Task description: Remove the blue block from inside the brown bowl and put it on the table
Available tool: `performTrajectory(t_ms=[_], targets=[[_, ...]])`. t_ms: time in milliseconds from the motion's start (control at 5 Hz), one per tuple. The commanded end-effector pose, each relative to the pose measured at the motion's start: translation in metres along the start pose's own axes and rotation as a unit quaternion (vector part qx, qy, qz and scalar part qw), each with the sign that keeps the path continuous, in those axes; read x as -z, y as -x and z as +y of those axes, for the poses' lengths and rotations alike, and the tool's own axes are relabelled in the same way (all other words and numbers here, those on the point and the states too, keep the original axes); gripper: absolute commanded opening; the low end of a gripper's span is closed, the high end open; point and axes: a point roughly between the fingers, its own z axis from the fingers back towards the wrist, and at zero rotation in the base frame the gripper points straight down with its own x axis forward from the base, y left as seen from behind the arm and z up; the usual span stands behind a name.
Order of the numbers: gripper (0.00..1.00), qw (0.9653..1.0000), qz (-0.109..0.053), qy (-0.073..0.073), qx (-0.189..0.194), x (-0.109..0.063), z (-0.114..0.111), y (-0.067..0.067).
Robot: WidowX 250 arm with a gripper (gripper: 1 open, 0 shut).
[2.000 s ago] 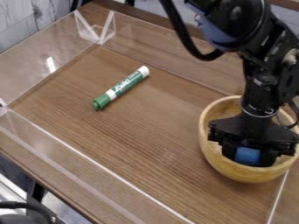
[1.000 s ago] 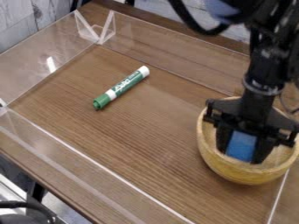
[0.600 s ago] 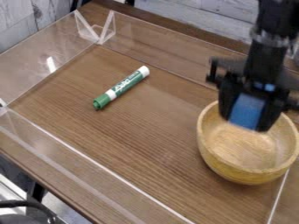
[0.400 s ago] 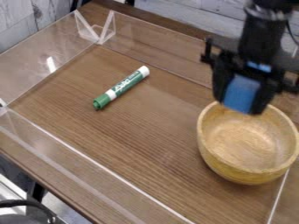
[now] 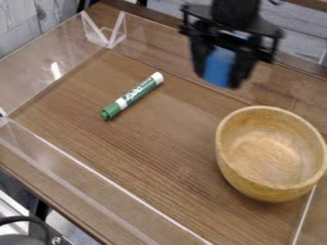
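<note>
Carrying the blue block (image 5: 221,67) in the claw (image 5: 221,78), closed snugly on it above the table (image 5: 152,147), beyond the brown bowl (image 5: 270,154), we're keeping the grip firm and moving left high over bare wood, well apart from the marker (image 5: 132,97), before letting go.

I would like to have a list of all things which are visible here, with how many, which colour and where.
blue block: one, blue, held in the gripper above the table, up and left of the bowl in the picture
brown bowl: one, light tan, on the table at the right, nothing in it
marker: one, green and white, lying on the table left of centre
table: one, brown wood grain, under everything
clear walls: several, transparent, along the table edges
gripper: one, black, at the top, closed on the block
</note>
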Motion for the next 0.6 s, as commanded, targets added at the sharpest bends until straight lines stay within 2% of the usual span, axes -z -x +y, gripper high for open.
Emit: performTrajectory(t_ms=[0, 400], targets=[[0.00, 0.9995, -0.031, 0.003, 0.008, -0.0107, -0.0052, -0.0004], [0.00, 0.9992, -0.035, 0.000, 0.021, -0.0030, -0.0069, 0.0060]])
